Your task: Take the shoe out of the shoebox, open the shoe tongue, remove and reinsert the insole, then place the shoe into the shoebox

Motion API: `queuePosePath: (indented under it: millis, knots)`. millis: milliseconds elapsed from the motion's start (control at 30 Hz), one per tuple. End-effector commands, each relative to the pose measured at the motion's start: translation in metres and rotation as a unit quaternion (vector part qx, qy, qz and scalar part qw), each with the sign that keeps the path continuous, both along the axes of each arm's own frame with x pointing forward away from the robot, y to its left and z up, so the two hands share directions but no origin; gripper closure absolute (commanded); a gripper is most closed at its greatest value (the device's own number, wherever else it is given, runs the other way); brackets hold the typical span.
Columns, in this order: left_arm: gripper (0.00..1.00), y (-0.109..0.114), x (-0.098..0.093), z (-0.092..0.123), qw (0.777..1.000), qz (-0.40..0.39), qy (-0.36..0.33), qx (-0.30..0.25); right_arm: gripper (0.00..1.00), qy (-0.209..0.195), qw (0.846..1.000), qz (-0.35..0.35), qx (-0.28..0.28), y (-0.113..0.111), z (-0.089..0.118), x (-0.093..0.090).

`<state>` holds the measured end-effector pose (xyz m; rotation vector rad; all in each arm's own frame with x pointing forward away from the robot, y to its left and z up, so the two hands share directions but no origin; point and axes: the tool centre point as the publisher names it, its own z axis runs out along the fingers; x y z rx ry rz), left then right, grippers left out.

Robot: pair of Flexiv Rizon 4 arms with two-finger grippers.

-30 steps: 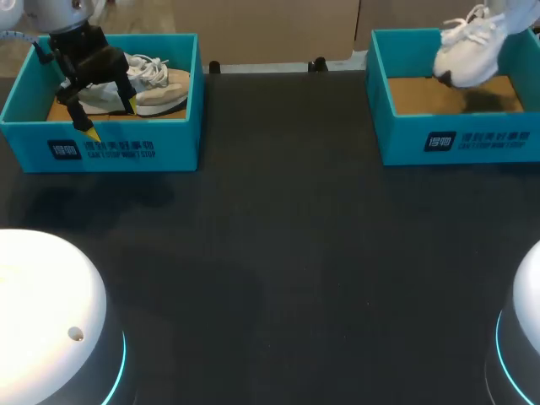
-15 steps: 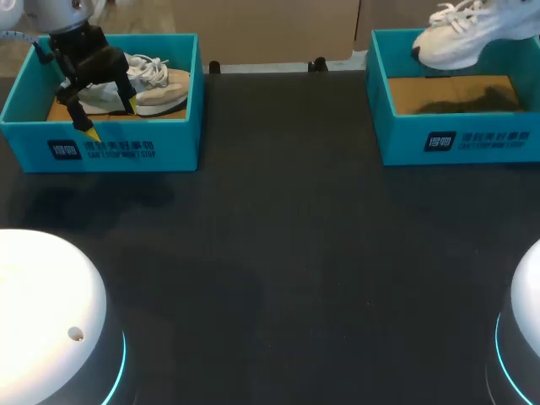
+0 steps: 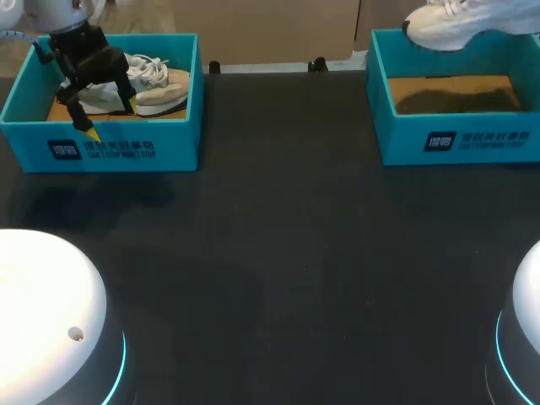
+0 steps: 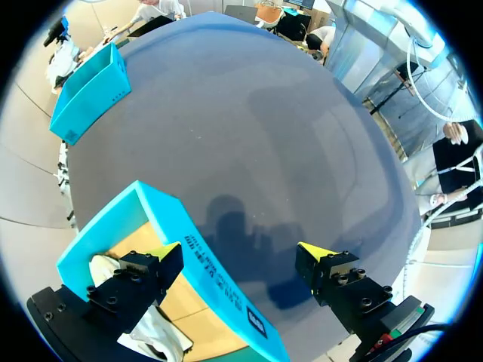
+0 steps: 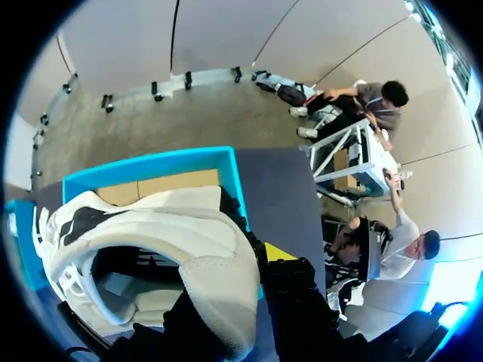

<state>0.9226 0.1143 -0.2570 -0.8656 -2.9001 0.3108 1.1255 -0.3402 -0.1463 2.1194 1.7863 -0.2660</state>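
Observation:
A white sneaker [image 3: 445, 21] hangs in the air over the back of the right teal shoebox [image 3: 456, 139], whose cardboard floor is bare. In the right wrist view my right gripper [image 5: 235, 280] is shut on the white sneaker [image 5: 151, 237] at its heel collar, with one yellow tip outside the heel and the right shoebox [image 5: 155, 167] below. A beige and white shoe [image 3: 156, 84] lies in the left teal shoebox [image 3: 101, 148]. My left gripper [image 3: 108, 118] stands open over that box's front part. In its own view, my left gripper [image 4: 240, 256] straddles the front wall of the left shoebox [image 4: 198, 264].
The two shoeboxes sit at the table's far left and far right corners. The dark tabletop [image 3: 278, 253] stretches between and in front of them. My arms' white bases [image 3: 42, 312] stand at the near corners.
The white sneaker has swung its toe up over the right shoebox and moved toward the far edge, turning more level. My left arm has stayed where it was.

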Motion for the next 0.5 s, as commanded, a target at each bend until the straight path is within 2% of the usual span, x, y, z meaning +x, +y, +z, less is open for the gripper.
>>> queuePosePath:
  millis: [33, 300, 500]
  knots:
    - [0.00, 0.000, 0.001, 0.000, 1.000, -0.001, 0.001, 0.001, 1.00, 0.003, 1.000, 0.000, 0.006, 0.003, -0.014, -0.003]
    - [0.00, 0.000, 0.001, 0.000, 1.000, -0.001, 0.001, 0.001, 1.00, -0.007, 0.999, -0.011, 0.037, -0.006, -0.048, -0.012]
    - [0.00, 0.000, 0.001, 0.000, 1.000, -0.001, 0.001, 0.001, 1.00, -0.007, 0.999, -0.011, 0.037, -0.006, -0.048, -0.012]
